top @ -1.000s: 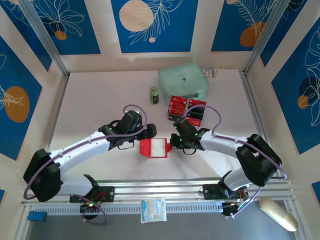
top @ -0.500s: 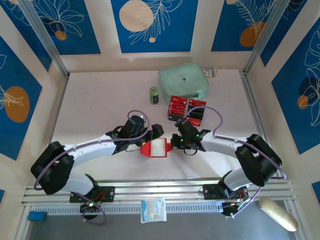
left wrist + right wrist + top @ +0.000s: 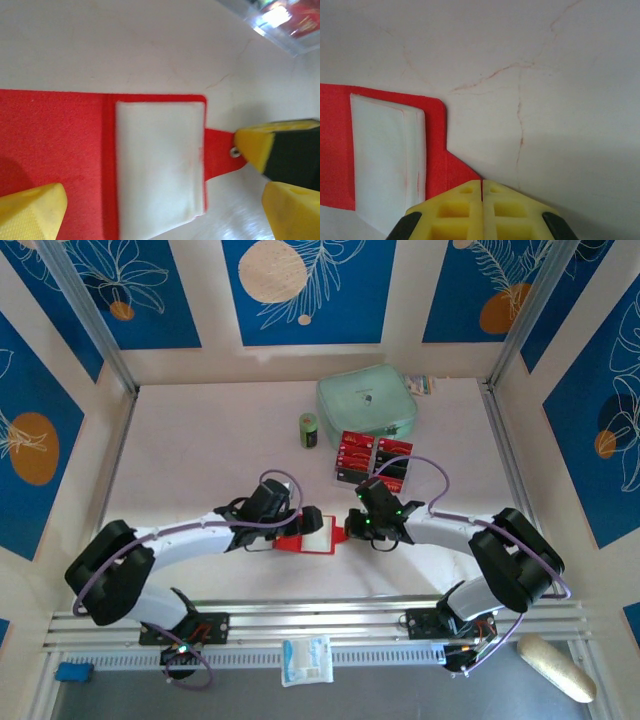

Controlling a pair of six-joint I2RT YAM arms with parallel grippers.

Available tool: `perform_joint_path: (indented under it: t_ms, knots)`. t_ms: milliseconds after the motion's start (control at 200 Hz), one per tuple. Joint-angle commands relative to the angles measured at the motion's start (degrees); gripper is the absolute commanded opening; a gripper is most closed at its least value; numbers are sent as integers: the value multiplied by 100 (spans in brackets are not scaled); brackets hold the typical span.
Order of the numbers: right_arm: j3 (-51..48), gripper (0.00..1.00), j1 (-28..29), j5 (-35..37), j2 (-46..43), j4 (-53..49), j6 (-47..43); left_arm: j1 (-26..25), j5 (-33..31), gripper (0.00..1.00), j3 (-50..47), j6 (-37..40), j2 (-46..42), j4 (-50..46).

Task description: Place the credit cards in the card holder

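The red card holder (image 3: 290, 541) lies open on the table, its pale pocket (image 3: 157, 160) facing up. My left gripper (image 3: 300, 523) hangs low over it, open, with one yellow finger (image 3: 32, 212) above the red flap and the other off the strap side; nothing is between them. My right gripper (image 3: 482, 197) is shut, its tips resting on the holder's strap tab (image 3: 217, 150) beside the silver stud (image 3: 233, 151). Red and black credit cards (image 3: 373, 458) sit in a clear tray (image 3: 272, 31) behind the grippers.
A mint-green zip pouch (image 3: 366, 405) and a small green can (image 3: 309, 430) stand behind the tray. A white packet (image 3: 306, 660), a blue piece (image 3: 74, 672) and a pale oblong thing (image 3: 555, 668) lie beyond the near rail.
My left arm has swung right and come down over the card holder's left flap, still open. The right gripper has stayed on the strap tab.
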Motion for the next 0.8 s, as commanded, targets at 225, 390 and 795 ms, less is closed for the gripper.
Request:
perform_joint_path:
  t_ms: [225, 390, 795]
  knots:
    - [56, 24, -96, -274, -176, -276, -60, -56, -250, 100, -205, 829, 251, -340]
    - [195, 26, -49, -345, -698, -676, 75, -91, -344, 100, -210, 805, 253, -333]
    - [752, 14, 352, -477, -492, -695, 357, -144, -704, 100, -389, 515, 59, -307]
